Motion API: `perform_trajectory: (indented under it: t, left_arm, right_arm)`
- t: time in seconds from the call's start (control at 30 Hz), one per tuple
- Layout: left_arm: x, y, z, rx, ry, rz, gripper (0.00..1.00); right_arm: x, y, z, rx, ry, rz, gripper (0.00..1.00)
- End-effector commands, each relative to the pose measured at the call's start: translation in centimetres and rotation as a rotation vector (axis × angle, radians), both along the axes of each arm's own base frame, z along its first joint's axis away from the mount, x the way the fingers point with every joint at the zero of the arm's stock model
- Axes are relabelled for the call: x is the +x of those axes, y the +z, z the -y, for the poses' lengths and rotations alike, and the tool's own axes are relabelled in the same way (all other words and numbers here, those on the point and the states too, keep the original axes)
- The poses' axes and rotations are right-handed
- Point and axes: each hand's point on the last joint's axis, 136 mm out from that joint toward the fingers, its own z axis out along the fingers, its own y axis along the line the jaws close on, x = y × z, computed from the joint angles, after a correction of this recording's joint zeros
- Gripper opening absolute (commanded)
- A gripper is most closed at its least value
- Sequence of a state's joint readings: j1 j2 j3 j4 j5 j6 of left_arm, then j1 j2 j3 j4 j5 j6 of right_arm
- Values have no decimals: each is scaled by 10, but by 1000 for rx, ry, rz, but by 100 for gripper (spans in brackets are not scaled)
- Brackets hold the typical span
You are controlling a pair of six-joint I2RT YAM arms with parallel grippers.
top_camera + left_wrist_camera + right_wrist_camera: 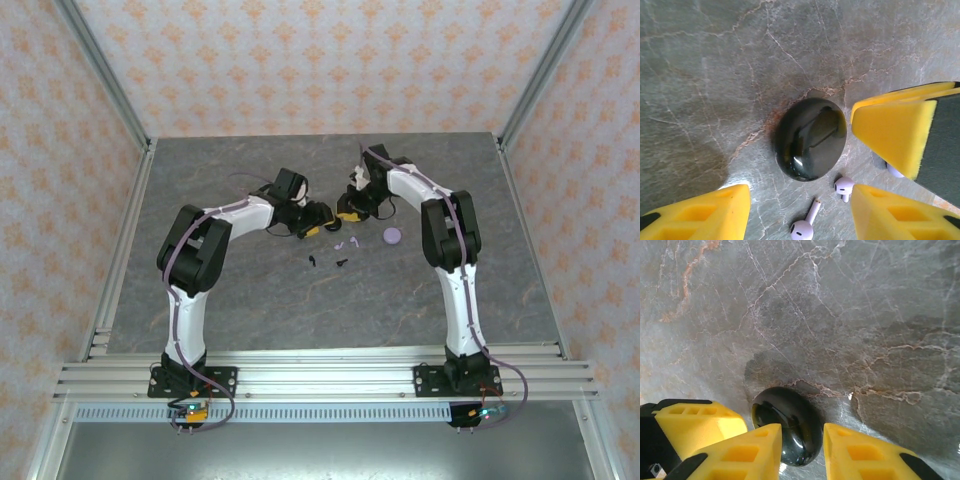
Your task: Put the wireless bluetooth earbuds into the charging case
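We are worrying that the lavender earbuds (844,186), lying loose on the counter (715,75) just beside the closed black charging case (810,137), could be getting knocked away if that glossy case skids. The left claw (800,205), spread wide, and the right claw (802,440), narrowly parted at its edge, are both crowding it. We are counting two lavender earbuds, two black earbuds (341,263), one black charging case and one lavender case (393,236).

A grey veined table (250,290) is seen; on it are laid a glossy black case (811,138), a lavender case (393,236), two lavender earbuds (844,186) and two black earbuds (313,261).
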State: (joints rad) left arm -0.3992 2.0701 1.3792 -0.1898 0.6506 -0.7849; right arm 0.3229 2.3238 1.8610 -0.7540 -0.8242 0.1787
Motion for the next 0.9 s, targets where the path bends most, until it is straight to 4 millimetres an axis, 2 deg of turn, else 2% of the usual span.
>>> perform_trajectory:
  t: [0.0,0.17,0.53,0.87]
  left_arm:
    - [8,4,9,-29,0,16,53]
    - [10,-2,13,-36,3,6,50]
    - [14,-17,16,-28,7,-7,50]
    - [21,-25,19,-48,29,1,44]
  right_arm:
    - [-2,1,-4,12,27,-8,28]
    - [-5,-2,-4,10,30,-17,27]
    - [-11,-9,-2,11,13,-38,24]
    - [-18,-12,0,6,1,-59,19]
